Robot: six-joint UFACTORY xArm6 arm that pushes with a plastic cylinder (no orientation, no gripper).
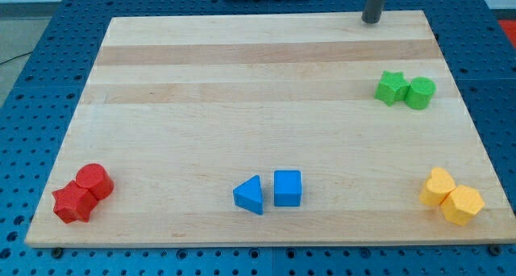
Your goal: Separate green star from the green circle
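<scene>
My tip [371, 20] rests at the top edge of the pale wooden bench [242, 66], toward the view's right, well apart from every block. There is no claw on this arm, only the bare dark rod, so nothing opens, closes or clamps.

Below the tip and slightly to the view's right sits the task's pair: the green star-shaped block [391, 88] on the left and the green round cylinder block [420, 92] on the right, touching or all but touching. Their line runs roughly left to right across the view, so the seam between them faces up toward the tip. I judge the coming move turns on this: the tip must travel down the view and enter at that seam, or come in on one block's inner side, to drive them apart sideways.

Farther out, two yellow blocks [451, 195] huddle at the bottom right, a blue triangular block [250, 195] and a blue cube [287, 187] lie at bottom centre, and two red blocks [83, 193] occupy the bottom left.
</scene>
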